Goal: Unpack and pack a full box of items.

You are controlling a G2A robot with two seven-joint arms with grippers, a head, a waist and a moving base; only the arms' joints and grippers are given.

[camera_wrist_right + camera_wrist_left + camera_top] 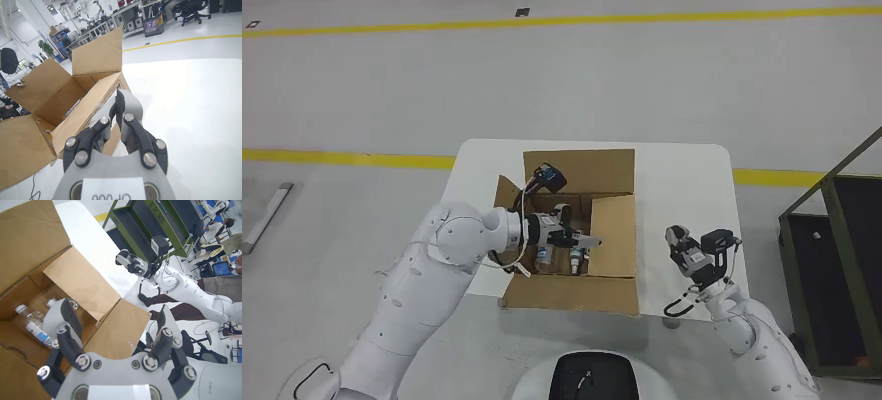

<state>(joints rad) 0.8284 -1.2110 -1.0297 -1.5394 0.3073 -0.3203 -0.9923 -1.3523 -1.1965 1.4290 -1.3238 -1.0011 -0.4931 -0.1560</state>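
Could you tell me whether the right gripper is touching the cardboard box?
Apart. The top view shows bare table between the right gripper and the cardboard box.

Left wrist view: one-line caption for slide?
Open left gripper over the cardboard box with clear bottles inside; right gripper shut beyond, above the table.

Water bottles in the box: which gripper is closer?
Left. The left gripper hangs open over the open box, just above the bottles. The right gripper sits shut outside the box, over the table beyond the box's right flap.
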